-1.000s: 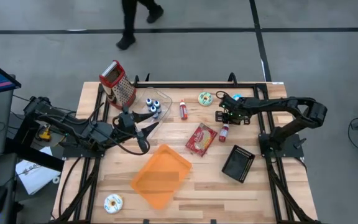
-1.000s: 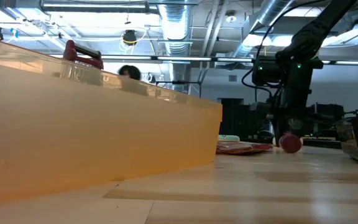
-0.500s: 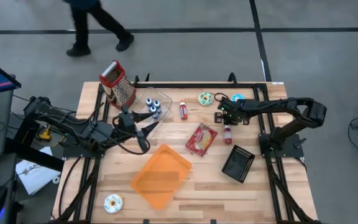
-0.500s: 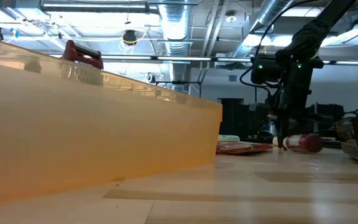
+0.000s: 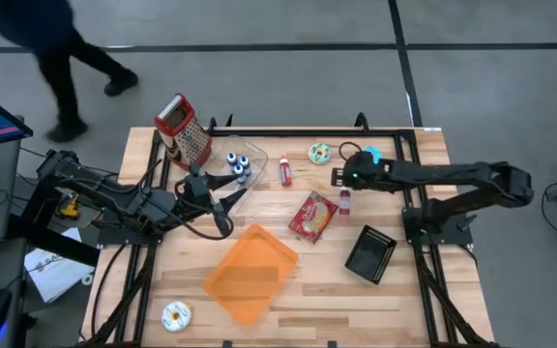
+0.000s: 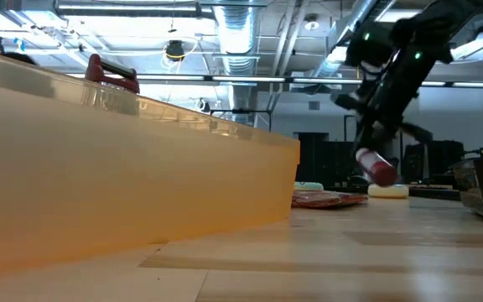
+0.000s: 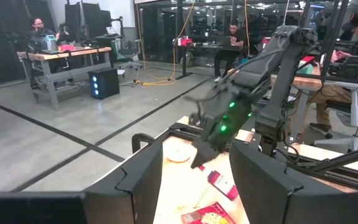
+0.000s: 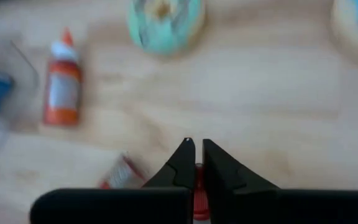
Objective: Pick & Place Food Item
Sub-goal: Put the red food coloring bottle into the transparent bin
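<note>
One small red-capped bottle [image 6: 376, 167], tilted, airborne

Wooden table [image 5: 288, 309] carries: orange tray [image 5: 249, 273] at 6 o'clock, snack packet [image 5: 312, 216] at centre, black basket [image 5: 370, 253] at 4 o'clock.

Pale wooden table [image 5: 307, 290], translucent orange plastic bin [image 5: 249, 274], metal grater [image 5: 184, 131].
</note>
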### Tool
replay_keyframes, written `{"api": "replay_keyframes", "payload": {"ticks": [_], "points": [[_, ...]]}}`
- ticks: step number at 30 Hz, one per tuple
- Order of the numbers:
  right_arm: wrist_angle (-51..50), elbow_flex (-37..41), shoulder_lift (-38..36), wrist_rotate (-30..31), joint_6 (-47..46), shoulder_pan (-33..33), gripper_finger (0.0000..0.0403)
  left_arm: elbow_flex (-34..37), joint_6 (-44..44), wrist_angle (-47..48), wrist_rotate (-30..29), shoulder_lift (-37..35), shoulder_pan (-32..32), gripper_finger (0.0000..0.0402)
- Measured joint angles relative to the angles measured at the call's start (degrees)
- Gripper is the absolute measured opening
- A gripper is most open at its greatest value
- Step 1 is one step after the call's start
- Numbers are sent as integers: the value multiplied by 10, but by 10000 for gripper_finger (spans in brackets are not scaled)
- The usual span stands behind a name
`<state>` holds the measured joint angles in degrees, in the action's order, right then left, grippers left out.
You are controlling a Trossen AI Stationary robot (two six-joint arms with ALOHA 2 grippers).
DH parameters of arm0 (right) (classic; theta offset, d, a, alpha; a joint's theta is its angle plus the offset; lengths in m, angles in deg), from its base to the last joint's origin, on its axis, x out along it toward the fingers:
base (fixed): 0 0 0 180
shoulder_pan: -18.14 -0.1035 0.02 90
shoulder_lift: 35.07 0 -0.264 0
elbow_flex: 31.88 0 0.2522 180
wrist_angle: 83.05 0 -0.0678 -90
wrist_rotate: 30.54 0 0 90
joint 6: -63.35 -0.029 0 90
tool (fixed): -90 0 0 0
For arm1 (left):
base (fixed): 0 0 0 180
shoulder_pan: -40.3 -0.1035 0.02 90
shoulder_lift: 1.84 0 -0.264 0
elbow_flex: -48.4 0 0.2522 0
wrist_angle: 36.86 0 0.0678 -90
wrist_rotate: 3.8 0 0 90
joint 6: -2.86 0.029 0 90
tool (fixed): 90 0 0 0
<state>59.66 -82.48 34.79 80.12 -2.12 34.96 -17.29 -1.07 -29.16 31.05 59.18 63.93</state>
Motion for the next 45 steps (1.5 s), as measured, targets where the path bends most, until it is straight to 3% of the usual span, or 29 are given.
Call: {"api": "replay_keyframes", "payload": {"ticks": [5,11,17,21,27,32,41,45], "points": [[32,0,-29,180,57,-74,4,0,1,0,-3,0,0,182],[87,-1,-3,409,97,-158,3,0,4,3,-4,0,0,182],[149,-1,67,498,58,-188,3,0,-19,13,-17,7,2,176],[272,-1,129,503,96,-204,3,0,10,11,-19,17,14,161],[522,-10,192,479,294,-233,3,0,16,12,-41,25,27,153],[571,-36,224,405,419,-230,1,0,18,33,-105,25,49,160],[755,-41,298,312,552,-218,1,0,16,42,-136,25,72,159],[830,-41,337,279,569,-211,1,0,16,49,-141,25,72,159]]}}
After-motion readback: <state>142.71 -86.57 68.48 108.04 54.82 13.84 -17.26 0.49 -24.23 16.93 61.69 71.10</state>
